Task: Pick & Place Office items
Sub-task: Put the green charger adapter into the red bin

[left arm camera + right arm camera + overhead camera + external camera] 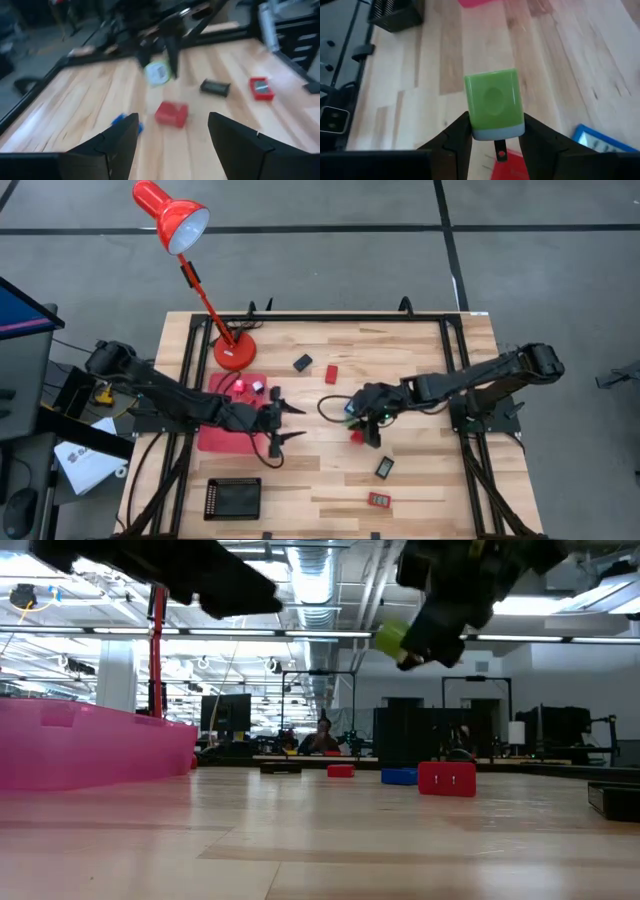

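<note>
My right gripper (356,418) hangs over the table's middle, shut on a small green block with a pale base (494,102), which also shows in the low view (392,638). My left gripper (291,423) is open beside the red tray (215,435), pointing at the right gripper and touching nothing. A red piece (357,436) and a blue piece (120,120) lie flat on the table below the right gripper. Other pieces lie flat too: black (302,362), red (331,373), black (385,467), red (379,500). A few small pieces (241,385) sit in the red tray. My right gripper pinches the green block between its two fingers (454,136), which lie on two opposite sides near its pale end (471,127). The fingers slant down from the table's right side. The block is lifted clear of the table, its green face turned toward the wrist camera.
A tall red desk lamp (172,215) stands on its base (233,352) at the table's far left. A black tray (232,498) lies near the near left edge. Bare wood shows between the trays and along the right side.
</note>
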Controlling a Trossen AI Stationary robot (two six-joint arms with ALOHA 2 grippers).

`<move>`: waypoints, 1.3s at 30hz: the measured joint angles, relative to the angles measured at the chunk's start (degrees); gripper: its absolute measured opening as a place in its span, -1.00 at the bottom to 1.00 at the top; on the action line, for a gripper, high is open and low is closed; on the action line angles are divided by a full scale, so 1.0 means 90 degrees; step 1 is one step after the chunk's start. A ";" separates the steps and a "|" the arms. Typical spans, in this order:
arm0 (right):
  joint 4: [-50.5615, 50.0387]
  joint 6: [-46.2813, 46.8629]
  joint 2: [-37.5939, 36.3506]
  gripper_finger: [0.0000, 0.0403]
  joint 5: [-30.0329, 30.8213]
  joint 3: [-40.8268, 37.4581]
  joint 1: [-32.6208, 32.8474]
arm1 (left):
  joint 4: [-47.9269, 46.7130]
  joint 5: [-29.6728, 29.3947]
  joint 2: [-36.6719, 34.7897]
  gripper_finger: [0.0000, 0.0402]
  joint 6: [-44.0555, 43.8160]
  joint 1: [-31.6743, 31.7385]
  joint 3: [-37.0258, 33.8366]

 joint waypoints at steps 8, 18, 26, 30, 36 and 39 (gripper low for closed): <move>0.0465 0.0091 0.0002 -0.35 0.0113 -0.0030 0.0324 | 0.2591 0.0143 0.1117 0.35 0.0426 0.0081 0.0000; 0.0832 -0.0498 0.0002 -0.35 0.0617 -0.0037 0.0400 | 0.3159 0.0256 0.1472 0.49 -0.0107 0.0311 0.0223; 0.1186 -0.0949 0.0680 -0.36 0.0808 0.0180 0.0384 | 0.2650 0.0098 0.1640 0.49 -0.0080 0.0385 0.0434; 0.0998 -0.1228 0.1194 -0.36 0.0716 0.0571 0.0347 | 0.2660 -0.0046 0.1907 0.49 -0.0007 0.0431 0.0505; 0.0621 -0.1544 0.1438 -0.36 0.0783 0.1063 0.0347 | 0.2613 -0.0054 0.1995 0.49 0.0064 0.0422 0.0505; 0.0585 -0.1633 0.1430 -0.36 0.0911 0.1100 0.0340 | 0.2432 -0.0057 0.1995 0.49 0.0059 0.0420 0.0506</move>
